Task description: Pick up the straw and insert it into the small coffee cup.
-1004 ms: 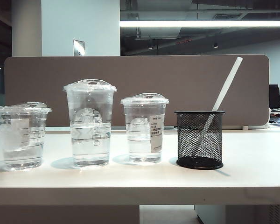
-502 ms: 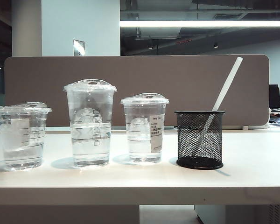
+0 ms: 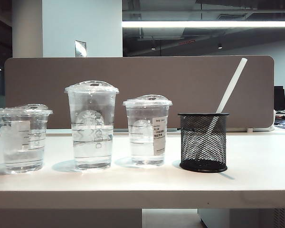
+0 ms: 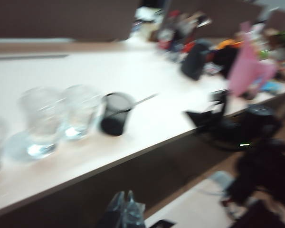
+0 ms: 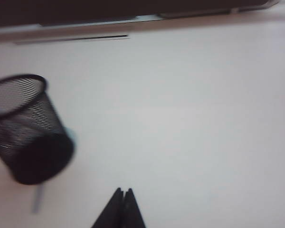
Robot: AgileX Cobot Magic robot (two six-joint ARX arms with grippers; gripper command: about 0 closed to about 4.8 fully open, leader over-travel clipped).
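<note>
The straw (image 3: 230, 88), long and white, leans to the right out of a black mesh holder (image 3: 203, 141) at the right end of the row. The small coffee cup (image 3: 23, 137), short and wide with a domed lid and a white label, stands at the left end. Neither gripper shows in the exterior view. The left wrist view is blurred; my left gripper (image 4: 125, 194) hangs off the table's front edge, its tips together and empty, far from the straw (image 4: 142, 100) and the holder (image 4: 116, 114). My right gripper (image 5: 123, 190) is shut and empty over bare table beside the holder (image 5: 31, 130).
Between the small cup and the holder stand the tallest clear cup (image 3: 91, 124) and a mid-height cup (image 3: 147, 130). A grey partition (image 3: 137, 90) closes off the back of the table. Black equipment (image 4: 232, 128) and desk clutter (image 4: 199, 42) show in the left wrist view.
</note>
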